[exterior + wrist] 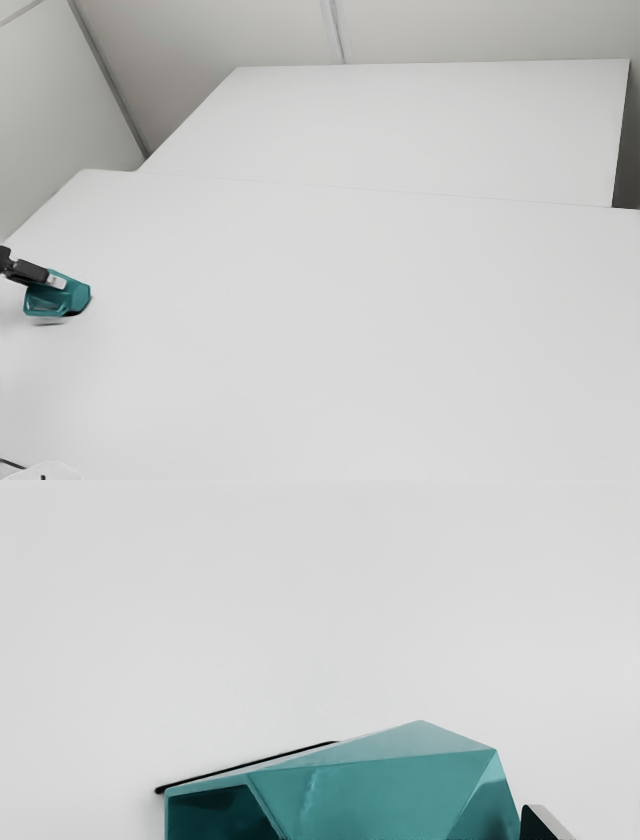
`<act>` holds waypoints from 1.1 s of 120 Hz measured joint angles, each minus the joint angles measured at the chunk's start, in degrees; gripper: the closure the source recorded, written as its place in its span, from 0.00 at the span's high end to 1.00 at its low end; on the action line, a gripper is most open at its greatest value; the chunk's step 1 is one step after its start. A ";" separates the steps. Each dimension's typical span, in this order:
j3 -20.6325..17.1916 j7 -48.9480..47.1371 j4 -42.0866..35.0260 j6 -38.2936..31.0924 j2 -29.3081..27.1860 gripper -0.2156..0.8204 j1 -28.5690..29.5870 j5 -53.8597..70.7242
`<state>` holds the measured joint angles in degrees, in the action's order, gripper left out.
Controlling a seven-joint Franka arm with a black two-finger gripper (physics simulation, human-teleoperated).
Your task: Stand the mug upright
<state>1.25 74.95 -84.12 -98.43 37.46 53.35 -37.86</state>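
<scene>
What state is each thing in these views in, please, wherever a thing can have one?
Mug: tipped, not upright; whether it touches the table I cannot tell.
Hand: at the mug, overlapping it in the exterior view; whether it grips I cannot tell.
White object in the exterior view's bottom left corner: partly cut off by the edge; its state is unclear.

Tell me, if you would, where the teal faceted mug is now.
The teal faceted mug is near the exterior view's left edge, at the end of the black gripper, with the white tabletop reaching toward that view's right.
</scene>
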 joint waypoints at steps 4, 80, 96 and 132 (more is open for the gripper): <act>-0.09 -0.01 0.00 0.03 -0.09 0.58 0.04 0.00; -1.40 -0.21 -4.48 -0.39 -7.09 0.12 -0.11 1.24; -1.83 -0.26 -7.26 -0.70 -10.63 0.08 -0.60 2.23; -1.61 -3.08 -11.75 -1.35 -20.51 0.04 -10.06 10.93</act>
<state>-0.36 71.87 -95.87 -99.78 16.95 43.29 -26.93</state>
